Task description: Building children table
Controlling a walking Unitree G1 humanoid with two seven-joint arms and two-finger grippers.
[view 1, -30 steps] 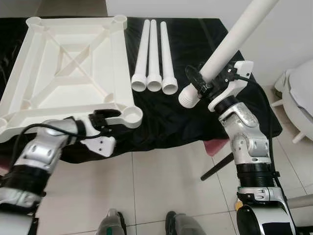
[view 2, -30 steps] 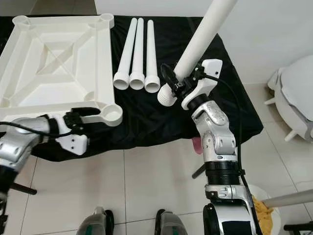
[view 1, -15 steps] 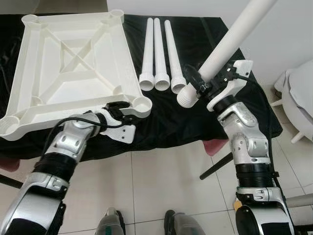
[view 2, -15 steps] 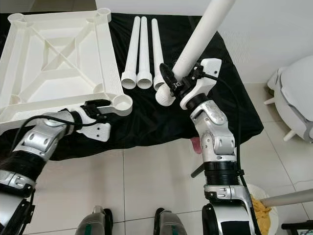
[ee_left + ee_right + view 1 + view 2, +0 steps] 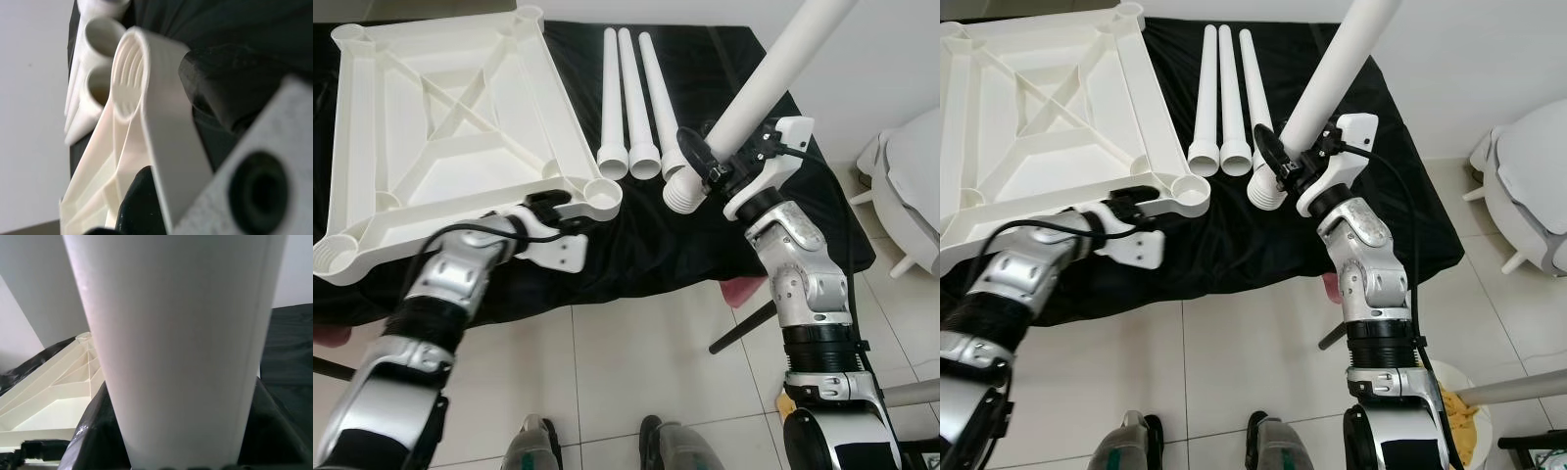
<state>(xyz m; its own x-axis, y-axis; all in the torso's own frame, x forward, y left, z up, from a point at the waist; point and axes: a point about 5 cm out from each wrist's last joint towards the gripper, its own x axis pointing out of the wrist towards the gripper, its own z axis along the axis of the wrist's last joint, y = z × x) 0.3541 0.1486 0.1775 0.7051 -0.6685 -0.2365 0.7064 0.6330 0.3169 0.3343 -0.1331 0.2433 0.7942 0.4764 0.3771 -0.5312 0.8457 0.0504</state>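
From the left eye view, a black cloth (image 5: 656, 245) covers the work surface, which stands on pale floor tiles (image 5: 607, 382) beside a white wall. On it lies the white tabletop (image 5: 440, 127), underside up, with three loose legs (image 5: 628, 98) side by side just beyond its corner socket (image 5: 603, 193). The left gripper (image 5: 553, 208) is clamped on the tabletop's rim by that socket. The right gripper (image 5: 710, 166) grips a fourth leg (image 5: 773, 78), tilted, its ribbed end low near the loose legs. In the left wrist view, black fingers (image 5: 215, 88) pinch the rim on both sides beside the threaded socket. In the right wrist view, the held leg rises between dark fingers, with the tabletop and black cloth behind.
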